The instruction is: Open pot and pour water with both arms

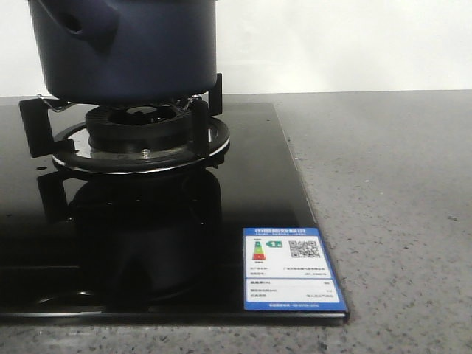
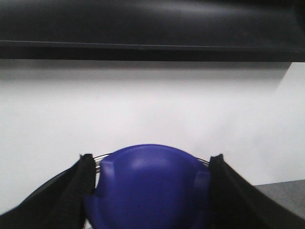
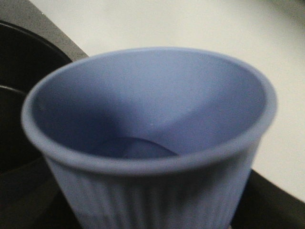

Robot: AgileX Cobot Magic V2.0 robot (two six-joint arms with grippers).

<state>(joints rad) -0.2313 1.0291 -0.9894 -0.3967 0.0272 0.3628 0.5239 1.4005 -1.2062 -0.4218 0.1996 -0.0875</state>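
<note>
In the upper left of the front view the pot [image 1: 140, 48] sits on the black pan supports [image 1: 203, 122] of a gas burner [image 1: 133, 122], its dark navy side smooth and matte, its top cut off by the frame edge. A stubby hollow handle socket [image 1: 77, 18] sticks out of its side at the far upper left. The burner ring stands on a glossy black glass hob [image 1: 147, 243] that fills the left and middle of that view and mirrors the pot's dark shape. Near the hob's lower right corner lies a blue and white energy label [image 1: 290, 269] with a QR code. To the right of the hob, the speckled grey bench [image 1: 398, 221] runs to the frame edge, with a white wall [image 1: 346, 44] behind it.

In my left wrist view, my left jaws [image 2: 150, 191] stand on either side of a rounded deep-blue knob [image 2: 147, 186] at the bottom centre; the dark pads [image 2: 81, 183] press against its flanks, so I am gripping it. Thin metal wire shows just behind the knob, and beyond it is white wall under a dark band.

In my right wrist view a pale blue ribbed cup [image 3: 152, 143] fills the frame, its mouth open toward the camera. My right jaws are hidden behind it, so I cannot tell how they stand.
</note>
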